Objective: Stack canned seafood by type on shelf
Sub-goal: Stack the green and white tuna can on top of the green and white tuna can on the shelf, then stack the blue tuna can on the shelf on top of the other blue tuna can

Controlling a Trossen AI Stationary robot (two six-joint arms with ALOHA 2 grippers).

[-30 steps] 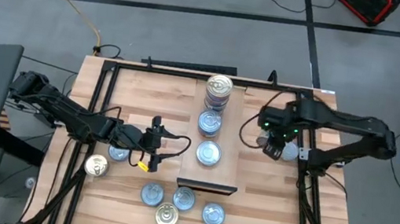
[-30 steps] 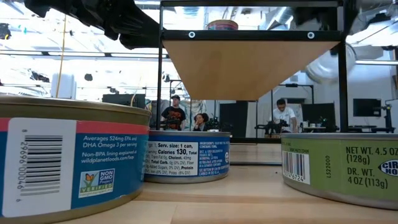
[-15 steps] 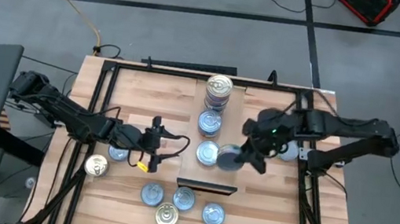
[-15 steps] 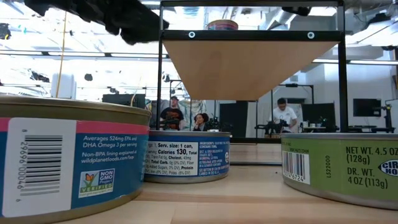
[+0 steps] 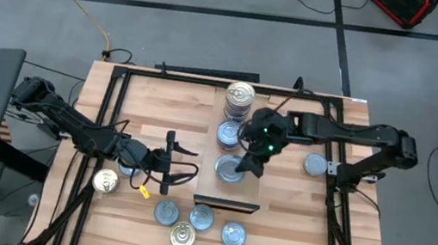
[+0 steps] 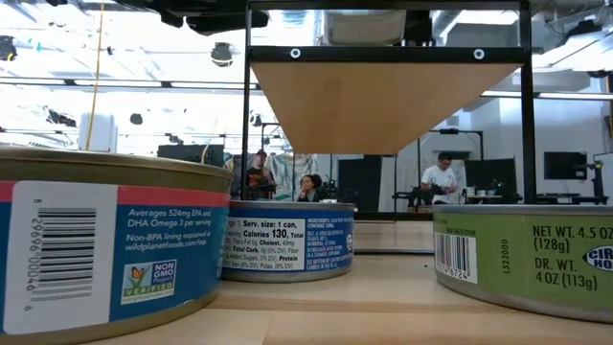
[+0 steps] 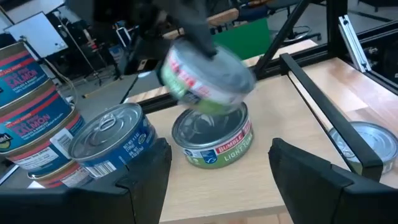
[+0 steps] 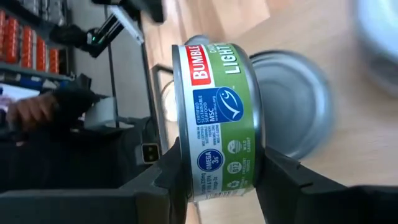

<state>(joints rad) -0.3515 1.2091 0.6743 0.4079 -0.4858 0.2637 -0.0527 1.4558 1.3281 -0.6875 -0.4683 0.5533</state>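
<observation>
The worktop carries the shelf, a pale board running from 12 toward 6 o'clock at centre. The right arm reaches in from 3 o'clock, elbow bent, its right gripper clamped on a green-labelled tin just above the front tin on the shelf. The left arm stretches low from 9 o'clock; its left gripper stands wide and holds nothing, near the shelf's edge. Loose tins lie at 6 o'clock.
</observation>
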